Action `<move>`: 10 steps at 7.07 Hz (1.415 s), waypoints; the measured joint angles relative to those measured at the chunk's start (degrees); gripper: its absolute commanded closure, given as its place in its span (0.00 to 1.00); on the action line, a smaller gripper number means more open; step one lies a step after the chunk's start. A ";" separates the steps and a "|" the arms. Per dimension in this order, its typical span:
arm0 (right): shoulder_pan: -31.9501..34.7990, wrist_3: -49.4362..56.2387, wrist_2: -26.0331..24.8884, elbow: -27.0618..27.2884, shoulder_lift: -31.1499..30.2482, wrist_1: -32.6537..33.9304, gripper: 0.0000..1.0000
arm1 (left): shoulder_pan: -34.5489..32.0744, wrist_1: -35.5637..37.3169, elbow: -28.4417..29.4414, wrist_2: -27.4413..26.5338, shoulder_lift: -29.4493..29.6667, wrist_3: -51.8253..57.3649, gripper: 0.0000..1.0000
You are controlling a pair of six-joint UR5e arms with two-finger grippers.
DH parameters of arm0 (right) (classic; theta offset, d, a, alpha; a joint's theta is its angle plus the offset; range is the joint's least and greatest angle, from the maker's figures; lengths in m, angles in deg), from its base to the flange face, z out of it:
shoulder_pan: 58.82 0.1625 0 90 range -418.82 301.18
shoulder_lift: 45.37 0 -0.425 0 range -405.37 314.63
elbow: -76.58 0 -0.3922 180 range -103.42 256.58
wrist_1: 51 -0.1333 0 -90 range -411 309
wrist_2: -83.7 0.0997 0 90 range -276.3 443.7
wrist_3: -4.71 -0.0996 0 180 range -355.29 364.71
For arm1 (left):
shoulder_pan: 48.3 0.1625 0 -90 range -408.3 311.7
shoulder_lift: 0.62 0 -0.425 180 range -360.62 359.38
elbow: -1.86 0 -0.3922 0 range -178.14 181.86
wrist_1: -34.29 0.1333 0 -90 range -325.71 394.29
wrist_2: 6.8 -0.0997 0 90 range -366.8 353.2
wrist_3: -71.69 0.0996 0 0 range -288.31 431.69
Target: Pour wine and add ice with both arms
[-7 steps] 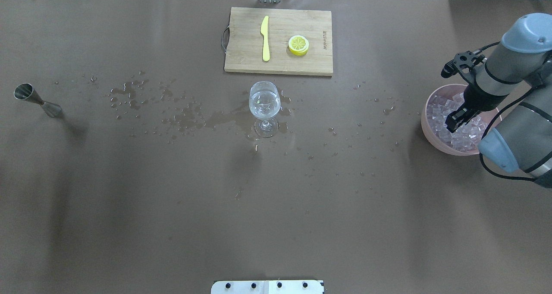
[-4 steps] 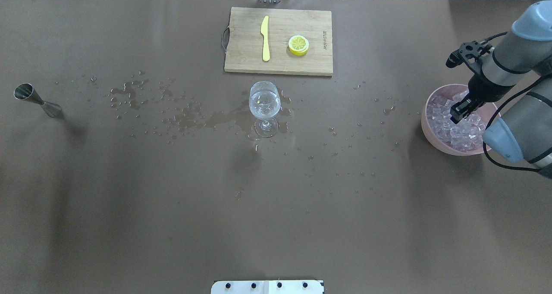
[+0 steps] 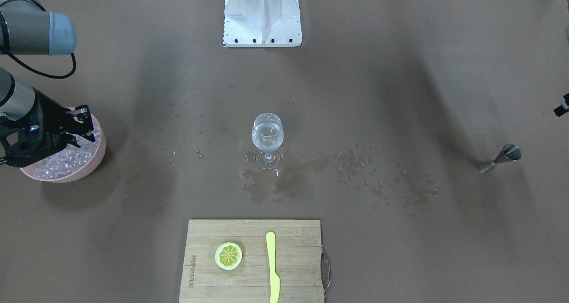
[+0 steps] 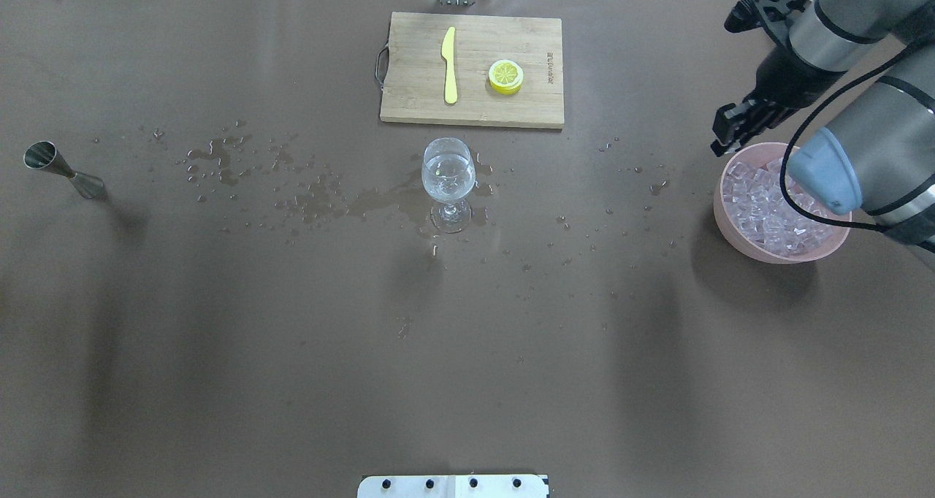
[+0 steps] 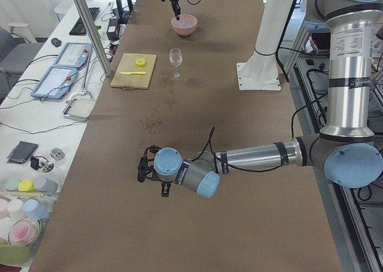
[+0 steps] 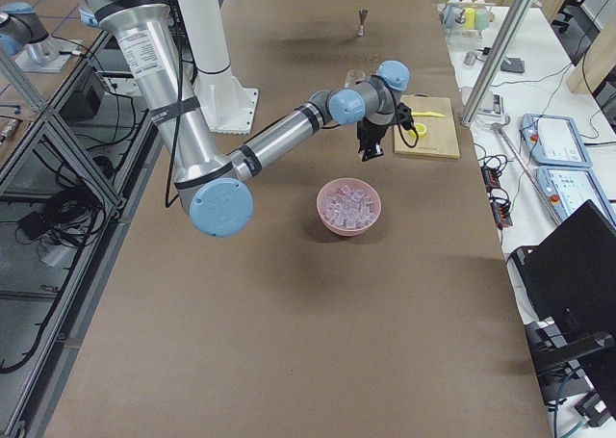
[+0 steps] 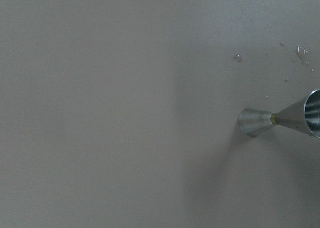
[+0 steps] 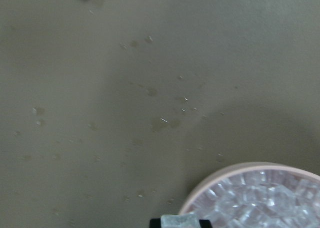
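Observation:
A wine glass (image 4: pixel 448 173) with a little clear wine stands mid-table, also in the front view (image 3: pixel 267 136). A pink bowl (image 4: pixel 719 217) full of ice cubes (image 4: pixel 763 209) sits at the right. My right gripper (image 4: pixel 724 142) hangs above the bowl's far-left rim. In the right wrist view it (image 8: pixel 179 223) is shut on one ice cube (image 8: pixel 177 219). My left gripper (image 5: pixel 152 177) hovers near a steel jigger (image 4: pixel 62 169) at the far left. I cannot tell whether its fingers are open or shut.
A wooden cutting board (image 4: pixel 511 107) with a yellow knife (image 4: pixel 449 63) and a lemon slice (image 4: pixel 505 76) lies behind the glass. Water drops and a puddle (image 4: pixel 380 202) spread across the brown cover around the glass. The white mounting block (image 3: pixel 262 14) is at the near edge.
My right gripper has risen out of the ice bowl and moved toward the far-left side of its rim. The glass, jigger and board have not moved.

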 measured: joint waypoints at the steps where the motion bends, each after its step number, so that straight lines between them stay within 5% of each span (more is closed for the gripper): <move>1: -3.05 -10.57 -0.47 0.17 5.32 0.76 1.00 | 0.01 -0.02 0.03 0.02 0.00 0.00 0.02; 5: -15.77 -44.76 -9.86 -14.99 28.79 -8.88 1.00 | 0.08 -0.03 0.33 0.03 0.22 0.01 0.02; 7: -17.97 -48.98 -12.57 -18.40 31.03 -13.06 1.00 | 0.04 -0.09 0.01 0.03 0.22 0.00 0.02; 10: -18.29 -49.02 -12.50 -15.55 28.86 -13.78 1.00 | 0.00 -0.12 -0.14 0.03 0.03 0.00 0.02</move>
